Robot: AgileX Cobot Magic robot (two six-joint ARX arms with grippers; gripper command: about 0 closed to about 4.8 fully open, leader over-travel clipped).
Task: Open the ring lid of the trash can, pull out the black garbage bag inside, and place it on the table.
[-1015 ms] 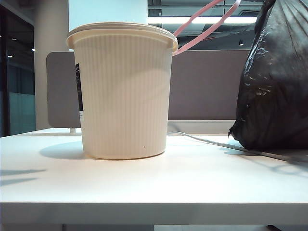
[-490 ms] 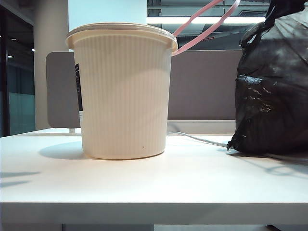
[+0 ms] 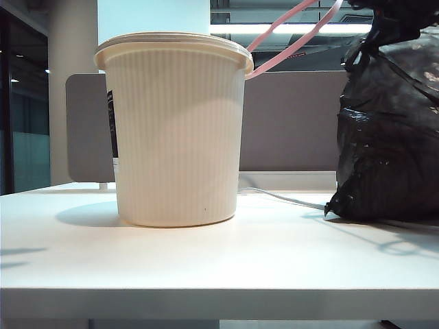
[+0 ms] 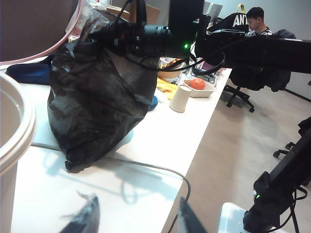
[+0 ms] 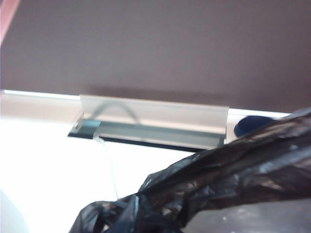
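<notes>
Two steps are looking done: the ring lid is standing flipped up behind the trash can, and the black garbage bag is resting on the table toward its right edge; the right gripper, seemingly pinching the bag's top, is yet to release; the left gripper is hanging spread, empty.

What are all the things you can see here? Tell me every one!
trash can: one, cream-white, on the table, left.
ring lid: one, pink, flipped up behind the can.
garbage bag: one, black, resting on the table, right.
table: one, white.
cable: one, grey, lying behind the can.
partition: one, grey-brown, behind the table.
paper cup: one, white, far end.
left gripper: open, empty, over the table.
right gripper: shut on the garbage bag's top.
</notes>
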